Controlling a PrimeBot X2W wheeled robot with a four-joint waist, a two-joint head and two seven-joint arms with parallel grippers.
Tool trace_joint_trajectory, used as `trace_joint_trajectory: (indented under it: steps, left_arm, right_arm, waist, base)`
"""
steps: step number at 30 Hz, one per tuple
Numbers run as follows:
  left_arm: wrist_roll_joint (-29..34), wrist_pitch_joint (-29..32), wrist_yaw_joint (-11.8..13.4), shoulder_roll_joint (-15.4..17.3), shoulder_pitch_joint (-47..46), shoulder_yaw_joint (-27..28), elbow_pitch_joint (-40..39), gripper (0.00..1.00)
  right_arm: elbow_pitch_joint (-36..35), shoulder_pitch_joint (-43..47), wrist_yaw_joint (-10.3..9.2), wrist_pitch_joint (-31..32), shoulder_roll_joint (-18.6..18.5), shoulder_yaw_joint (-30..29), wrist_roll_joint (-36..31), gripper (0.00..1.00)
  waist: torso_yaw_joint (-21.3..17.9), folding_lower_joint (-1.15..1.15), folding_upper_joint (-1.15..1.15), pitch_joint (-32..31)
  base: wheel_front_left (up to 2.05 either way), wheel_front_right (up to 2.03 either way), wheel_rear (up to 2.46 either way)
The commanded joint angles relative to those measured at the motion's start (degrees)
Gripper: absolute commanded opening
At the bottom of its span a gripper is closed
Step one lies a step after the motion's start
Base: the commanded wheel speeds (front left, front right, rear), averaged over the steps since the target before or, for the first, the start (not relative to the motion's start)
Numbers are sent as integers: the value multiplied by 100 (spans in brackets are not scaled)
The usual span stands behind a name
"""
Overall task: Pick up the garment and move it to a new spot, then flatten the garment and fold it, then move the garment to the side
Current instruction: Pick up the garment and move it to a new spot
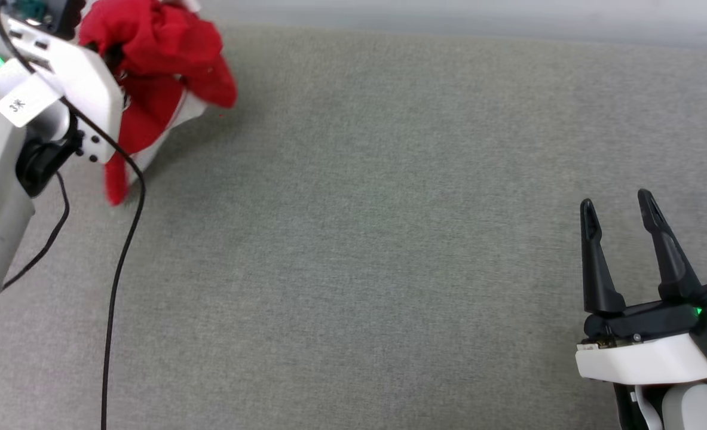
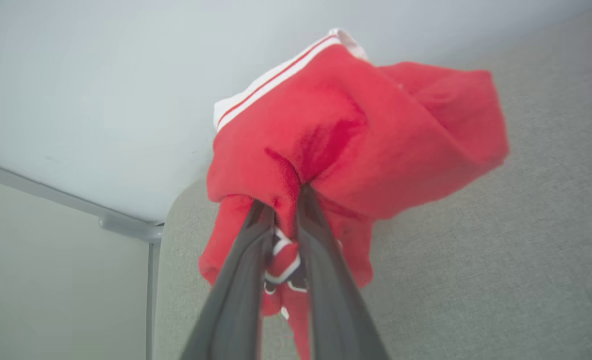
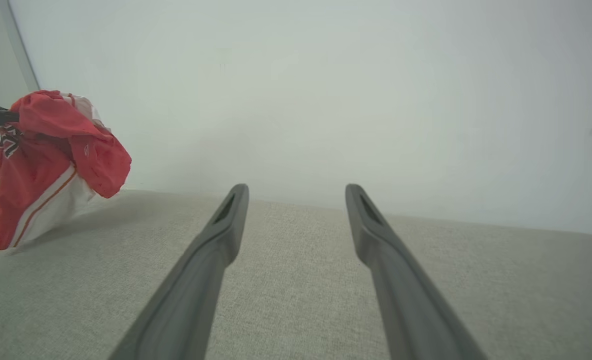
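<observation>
**Q:** What is the state of the left tool?

**A:** The left tool (image 2: 283,197) has its two long dark fingers pressed together on a fold of the red soft-fabric T-shirt (image 2: 356,135) with white, red-striped trim. The cloth bulges above and around the fingertips.

**Q:** Where is the T-shirt?

**A:** It is at the upper left of the head view (image 1: 156,65). It hangs bunched from the left tool, over the far left part of the grey fabric-covered desk (image 1: 353,239).

**Q:** What is its orientation?

**A:** In the right wrist view the bundle (image 3: 50,155) has its long axis running top to bottom. The pinched end is uppermost. A white striped panel and a red tail point down toward the desk at the left edge of the frame. Whether the lowest tip touches the desk cannot be told.

**Q:** What is the state of the right tool?

**A:** The right tool (image 1: 616,203) is at the lower right of the head view. Its fingers are spread, with bare desk showing between them, and it is well apart from the T-shirt. A thin black cable (image 1: 123,257) trails down the left side of the frame.
</observation>
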Motion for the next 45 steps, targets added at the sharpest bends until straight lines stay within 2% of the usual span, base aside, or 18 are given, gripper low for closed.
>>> trace_joint_trajectory:
  steps: [1,6,12,19,20,24,31,36,45]
  left_arm:
    - [54,-92,1,-61,-110,-64,-132,0]
    - [220,-232,1,-180,-206,-275,-596,0]
    - [371,-330,33,-512,-216,-505,-1165,0]
    - [515,-476,43,-1126,-25,-888,-1548,0]
    - [515,-476,43,-1126,-25,-888,-1548,0]
    - [550,-611,23,-1525,149,-1225,-1570,0]
    - [525,-804,9,-2251,758,-2001,-1333,0]
    - [495,-834,4,-2634,1252,-2536,-1038,0]
    - [467,-891,0,-2914,1776,-2768,-690,0]
  right_arm:
    - [-2,92,-4,-12,22,-14,94,100]
    - [9,158,-4,-12,22,-47,226,100]
    - [11,199,-4,-12,23,-98,356,100]
    - [15,189,-4,-12,23,-115,525,100]
    - [15,189,-4,-12,23,-115,525,100]
    - [10,193,-4,-12,22,-161,612,100]
    - [22,190,-4,-12,23,-226,733,100]
    - [26,196,-4,-12,23,-243,756,100]
    - [82,144,-4,-12,22,-267,725,100]
  waist:
    - [-158,0,0,-148]
    - [-494,0,0,-276]
    - [-956,0,0,-315]
    - [-1445,0,0,-240]
    - [-1445,0,0,-240]
    - [-1617,0,0,-152]
    - [-1735,0,0,-63]
    - [-1732,0,0,-26]
    - [-1637,0,0,5]
  base:
    - [0,0,0]
    - [0,0,0]
    - [0,0,0]
    - [0,0,0]
    - [0,0,0]
    - [0,0,0]
    - [0,0,0]
    - [0,0,0]
    - [0,0,0]
